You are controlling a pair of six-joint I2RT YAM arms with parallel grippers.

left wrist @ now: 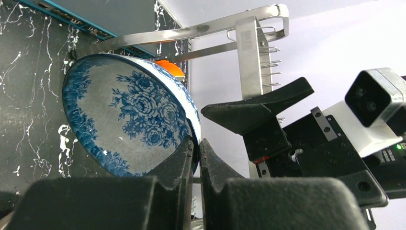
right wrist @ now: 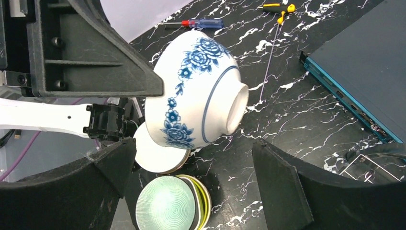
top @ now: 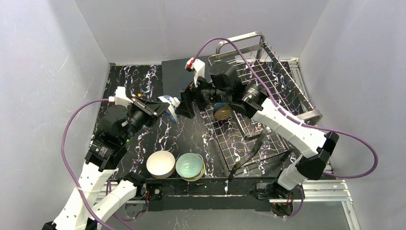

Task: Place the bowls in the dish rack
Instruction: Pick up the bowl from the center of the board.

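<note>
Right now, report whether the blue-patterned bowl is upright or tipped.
Tipped on its side: the blue-patterned bowl shows its foot ring pointing sideways in the right wrist view, and the left end effector pinches its rim.

Under pale green bowl (right wrist: 165,205), lower bowls (right wrist: 205,194), only rim edges visible.

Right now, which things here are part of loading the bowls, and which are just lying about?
Job: blue-patterned bowl in left pincer; white bowl; green-topped bowl stack; dish rack.
Lying about: teal box; red-and-blue screwdriver; yellow-handled tool.
</note>
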